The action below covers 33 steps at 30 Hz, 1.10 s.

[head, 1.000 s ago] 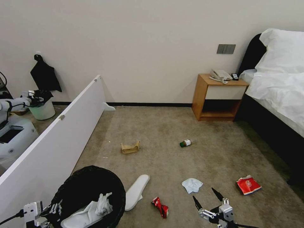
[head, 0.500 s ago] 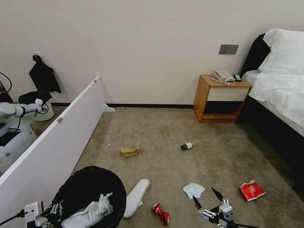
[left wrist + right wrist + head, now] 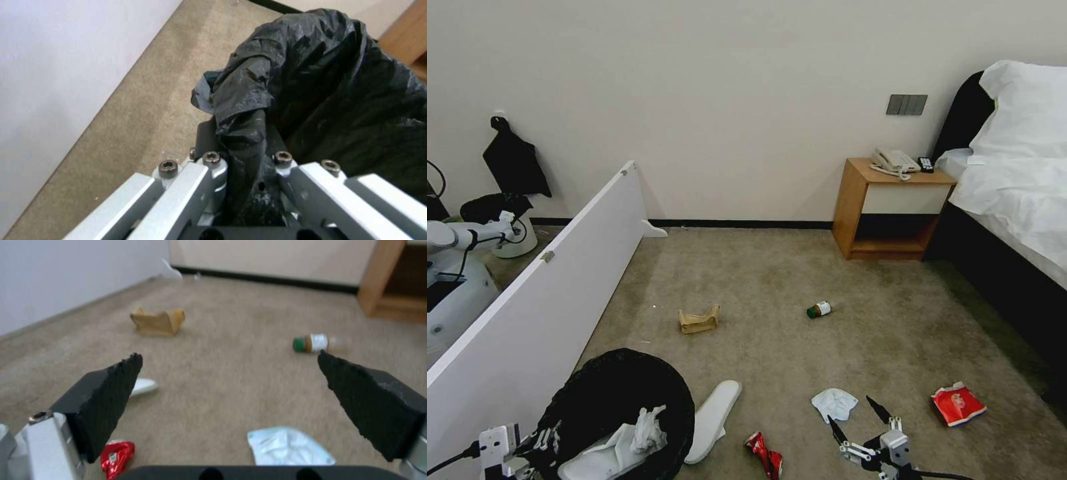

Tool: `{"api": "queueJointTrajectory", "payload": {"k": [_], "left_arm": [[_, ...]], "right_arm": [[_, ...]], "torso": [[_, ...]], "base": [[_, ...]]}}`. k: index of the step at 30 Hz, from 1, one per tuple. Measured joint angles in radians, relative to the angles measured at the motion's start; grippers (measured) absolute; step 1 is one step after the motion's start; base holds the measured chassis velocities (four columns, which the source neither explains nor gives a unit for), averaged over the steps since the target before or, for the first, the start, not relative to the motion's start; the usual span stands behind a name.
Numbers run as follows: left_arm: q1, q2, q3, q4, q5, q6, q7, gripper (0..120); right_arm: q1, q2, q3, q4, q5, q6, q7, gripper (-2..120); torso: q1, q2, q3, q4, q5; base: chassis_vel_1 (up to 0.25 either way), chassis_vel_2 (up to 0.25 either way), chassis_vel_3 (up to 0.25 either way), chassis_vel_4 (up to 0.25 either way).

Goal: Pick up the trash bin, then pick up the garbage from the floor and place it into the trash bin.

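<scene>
One black-lined trash bin (image 3: 617, 407) clamped in left gripper (image 3: 242, 166) jaws, right gripper (image 3: 857, 420) jaws spread.

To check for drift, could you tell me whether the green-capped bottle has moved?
No: the green-capped bottle lies at the same spot before the nightstand; only the camera shifted.

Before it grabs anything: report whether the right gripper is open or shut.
Open. The right gripper has its jaws spread wide apart, empty, with carpet and the tissue visible between them.

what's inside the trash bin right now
Inside the trash bin, on the black liner, lie a white slipper and a crumpled tissue. Anything beneath them is hidden.
</scene>
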Motion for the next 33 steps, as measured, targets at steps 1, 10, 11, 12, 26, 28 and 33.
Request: {"api": "queueJointTrajectory", "payload": {"k": [1, 10, 11, 12, 26, 28, 33], "left_arm": [[0.006, -0.001, 0.000, -0.005, 0.002, 0.000, 0.000, 4], [0.030, -0.023, 0.000, -0.037, 0.030, 0.000, 0.000, 4], [0.032, -0.027, 0.000, -0.042, 0.033, 0.000, 0.000, 4], [0.032, -0.027, 0.000, -0.042, 0.033, 0.000, 0.000, 4], [0.036, -0.073, 0.022, -0.061, 0.079, 0.001, -0.005, 4], [0.034, -0.075, 0.026, -0.061, 0.083, 0.003, -0.006, 4], [0.025, -0.080, 0.036, -0.061, 0.092, 0.009, -0.011, 4]], "right_arm": [[0.015, -0.018, -0.036, 0.004, 0.012, -0.047, 0.039, 100], [0.160, -0.159, -0.238, -0.012, 0.130, -0.357, 0.169, 100], [0.188, -0.171, -0.263, -0.019, 0.174, -0.404, 0.169, 100], [0.188, -0.171, -0.263, -0.019, 0.174, -0.404, 0.169, 100], [0.422, -0.228, -0.484, -0.208, 0.264, -0.558, 0.185, 100], [0.441, -0.228, -0.502, -0.224, 0.254, -0.564, 0.185, 100], [0.500, -0.224, -0.552, -0.272, 0.208, -0.594, 0.191, 100]], "torso": [[0.000, 0.000, 0.000, 0.0003, 0.0000], [0.000, 0.000, 0.000, 0.0003, -0.0002], [0.000, 0.000, 0.000, 0.0003, 0.0000], [0.000, 0.000, 0.000, 0.0003, 0.0000], [0.000, 0.000, 0.000, 0.0003, 0.0001], [0.000, 0.000, 0.000, 0.0002, 0.0000], [0.000, 0.000, 0.000, 0.0003, -0.0001]], "base": [[0.000, 0.000, 0.000, 0.000], [0.000, 0.000, 0.000, 0.000], [0.000, 0.000, 0.000, 0.000], [0.000, 0.000, 0.000, 0.000], [0.000, 0.000, 0.000, 0.000], [0.000, 0.000, 0.000, 0.000], [0.000, 0.000, 0.000, 0.000]]}}
